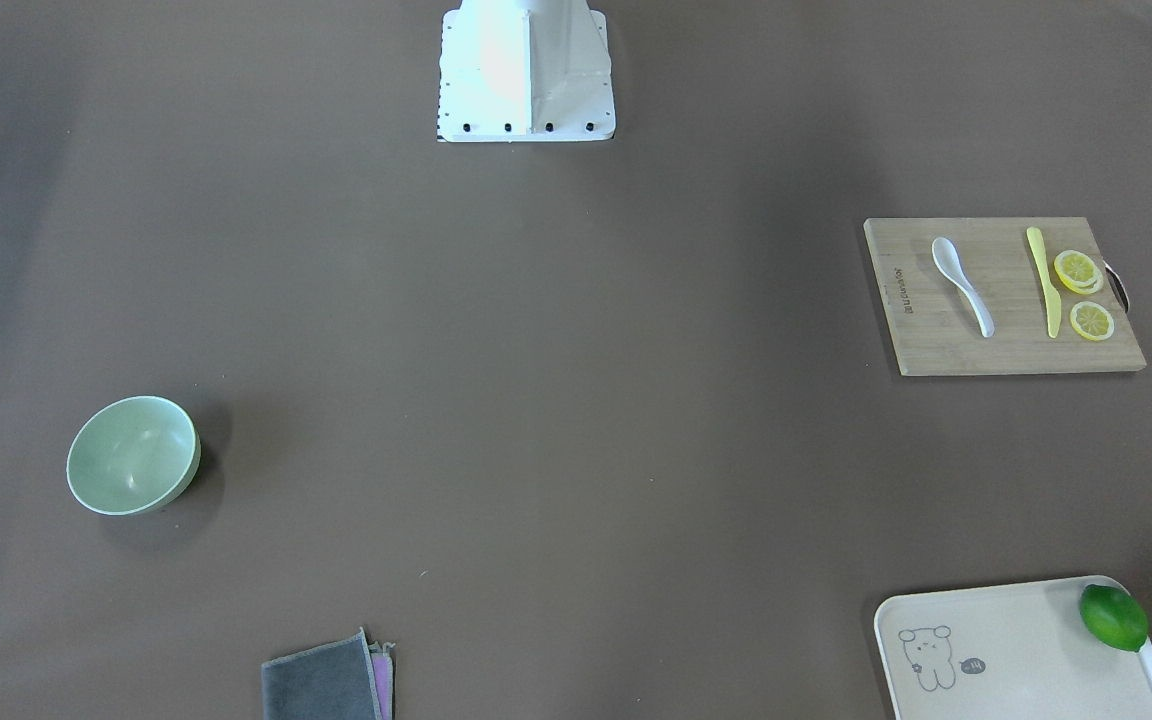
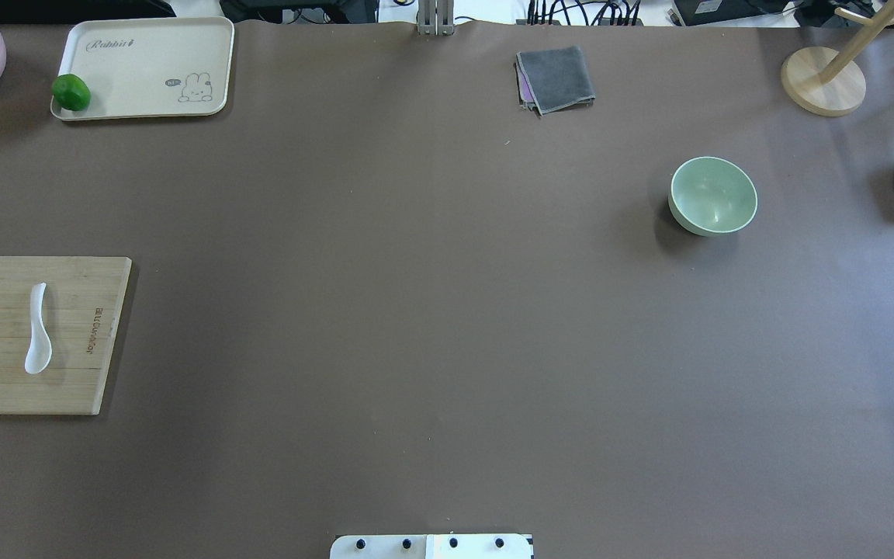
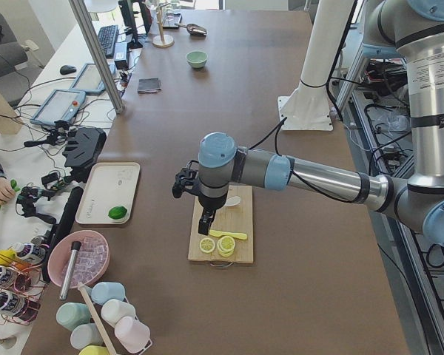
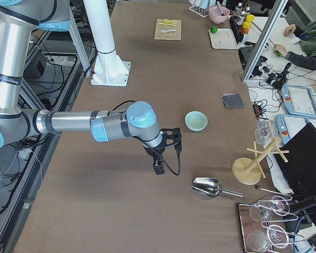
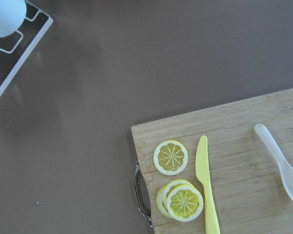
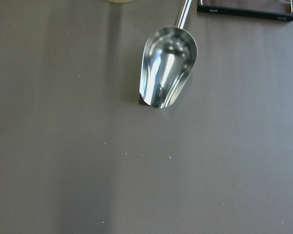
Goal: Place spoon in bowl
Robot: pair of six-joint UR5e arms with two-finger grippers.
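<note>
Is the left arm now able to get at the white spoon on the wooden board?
Probably yes. The left tool hangs over the cutting board, and the spoon lies bare there, apart from the yellow knife; nothing covers it.

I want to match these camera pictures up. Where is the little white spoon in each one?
Front-facing: spoon right of centre, on the wooden cutting board.
Overhead: spoon at far left.
Exterior left: spoon near centre, partly hidden by the left arm.
Exterior right: spoon top centre, tiny.
Left wrist: spoon at right edge.
Right wrist: not there.
Shared landmark: the cutting board, yellow knife beside the spoon.
</note>
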